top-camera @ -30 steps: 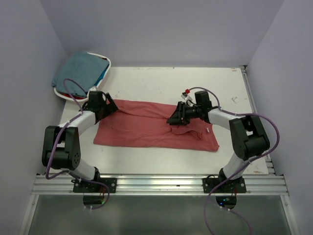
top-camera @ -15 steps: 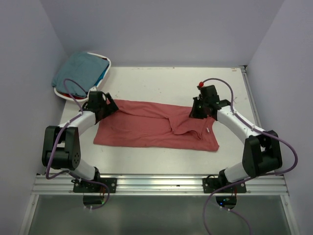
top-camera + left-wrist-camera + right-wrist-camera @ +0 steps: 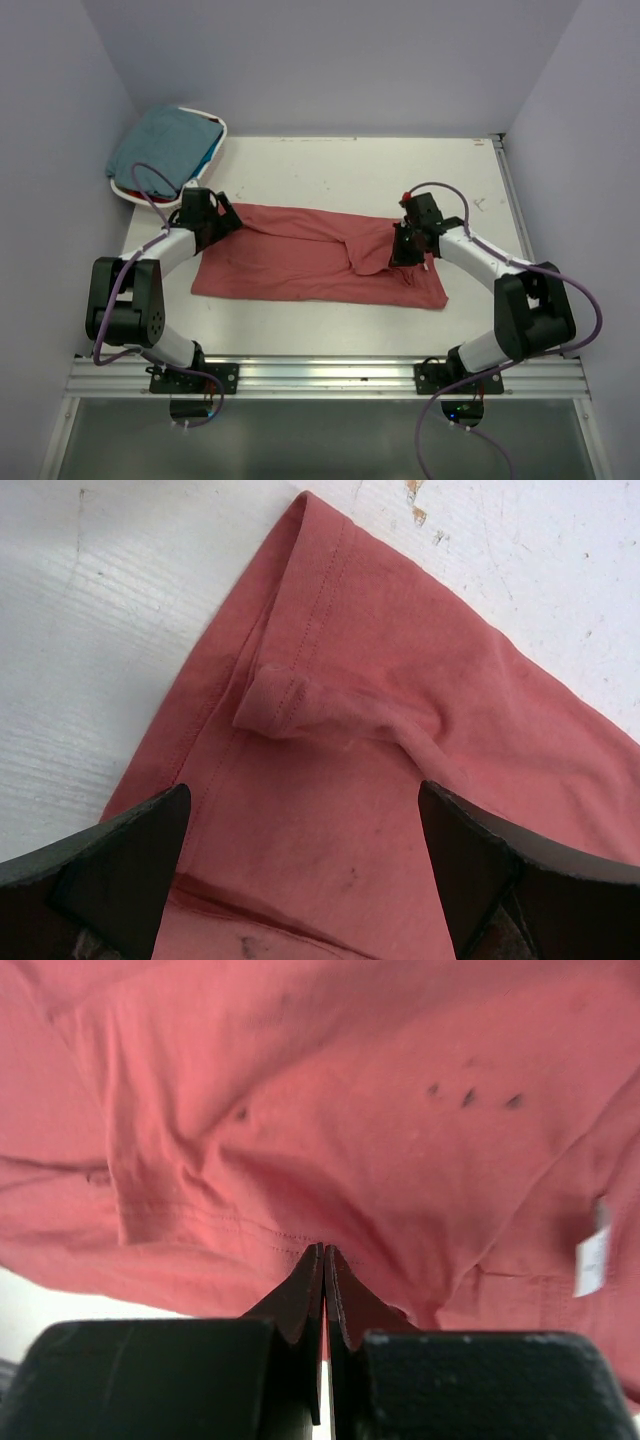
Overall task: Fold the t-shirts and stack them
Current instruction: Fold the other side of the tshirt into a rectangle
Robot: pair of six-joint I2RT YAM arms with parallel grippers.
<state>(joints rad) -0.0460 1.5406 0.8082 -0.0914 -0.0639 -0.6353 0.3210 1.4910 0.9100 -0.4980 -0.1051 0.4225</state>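
You have: shirt [image 3: 300, 265] flat mid-table [image 3: 330, 165]; basket [image 3: 222, 130] at far-left corner behind it; more shirts [image 3: 165, 145] inside.

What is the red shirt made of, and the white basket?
The red shirt looks like soft knit cotton with a matte finish: it wrinkles, has stitched hems and doesn't shine. The white basket may be plastic, going by its smooth thin rim, but it's too small to tell.
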